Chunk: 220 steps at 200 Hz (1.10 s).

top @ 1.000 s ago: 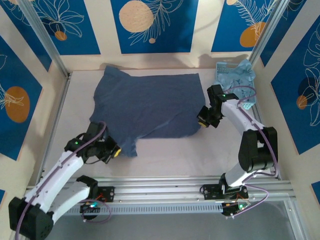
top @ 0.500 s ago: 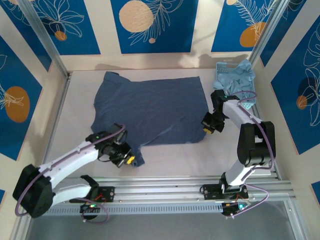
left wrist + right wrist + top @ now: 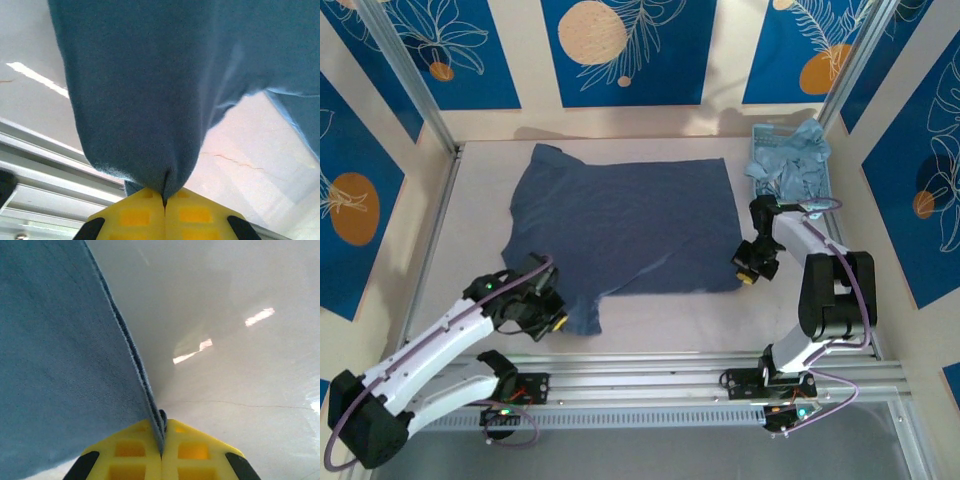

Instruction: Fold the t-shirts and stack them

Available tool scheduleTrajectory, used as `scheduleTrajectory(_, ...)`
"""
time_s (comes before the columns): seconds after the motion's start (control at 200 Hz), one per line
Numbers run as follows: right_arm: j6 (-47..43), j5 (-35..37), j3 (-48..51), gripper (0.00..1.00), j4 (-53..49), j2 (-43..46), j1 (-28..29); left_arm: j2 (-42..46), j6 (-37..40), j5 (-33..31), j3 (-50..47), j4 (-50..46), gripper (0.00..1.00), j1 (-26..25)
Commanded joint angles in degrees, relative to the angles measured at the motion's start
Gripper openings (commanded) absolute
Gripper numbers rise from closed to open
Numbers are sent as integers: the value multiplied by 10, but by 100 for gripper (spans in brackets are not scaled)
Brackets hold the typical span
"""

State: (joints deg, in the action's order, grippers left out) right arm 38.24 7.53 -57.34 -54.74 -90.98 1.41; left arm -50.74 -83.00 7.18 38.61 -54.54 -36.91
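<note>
Your left gripper [image 3: 164, 197] and right gripper [image 3: 161, 442] each pinch, jaws closed, an edge of the large dark slate-blue cloth t-shirt [image 3: 620, 225].

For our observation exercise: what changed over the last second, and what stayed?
The right fingers, shut on the dark shirt, dragged its corner nearer and rightward, flattening it; the left fingers kept pinching it, shifting slightly nearer. The basket and pale shirts stayed put.
</note>
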Motion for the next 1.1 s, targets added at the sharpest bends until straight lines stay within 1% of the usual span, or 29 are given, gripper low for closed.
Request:
scheduleTrajectory(0.0, -8, 1, 4, 16, -10, -2, -11, 24, -87, -18, -34, -97, 0, -4)
scheduleTrajectory(0.065, -1, 7, 3, 32, -18, 5, -11, 25, -89, -13, -50, -76, 0, -4)
scheduleTrajectory(0.145, 19, 17, 19, 46, -27, 36, -12, 14, -86, -6, -61, -66, 0, -4)
scheduleTrajectory(0.2, 36, 16, 35, 49, -33, 63, -14, 6, -79, -7, -63, -66, 0, -4)
scheduleTrajectory(0.31, 74, 2, 77, 50, -38, 112, -14, 8, -71, -14, -61, -76, 0, -4)
scheduleTrajectory(0.36, 87, -8, 97, 49, -33, 127, -14, 13, -71, -16, -63, -83, 0, -4)
scheduleTrajectory(0.475, 96, -17, 126, 43, -7, 134, -21, 26, -73, -18, -73, -94, 0, -4)
scheduleTrajectory(0.65, 67, -19, 120, 39, 42, 94, -58, 37, -74, -21, -79, -103, 0, -4)
scheduleTrajectory(0.73, 57, -33, 111, 35, 60, 63, -67, 39, -73, -23, -80, -105, 0, -4)
scheduleTrajectory(0.845, 53, -59, 101, 28, 82, 29, -65, 42, -73, -26, -81, -105, 0, -4)
scheduleTrajectory(0.905, 62, -55, 97, 23, 73, 18, -62, 43, -74, -26, -81, -104, 0, -4)
scheduleTrajectory(1.095, 74, -53, 113, 17, 82, 29, -62, 49, -78, -29, -80, -108, 0, -4)
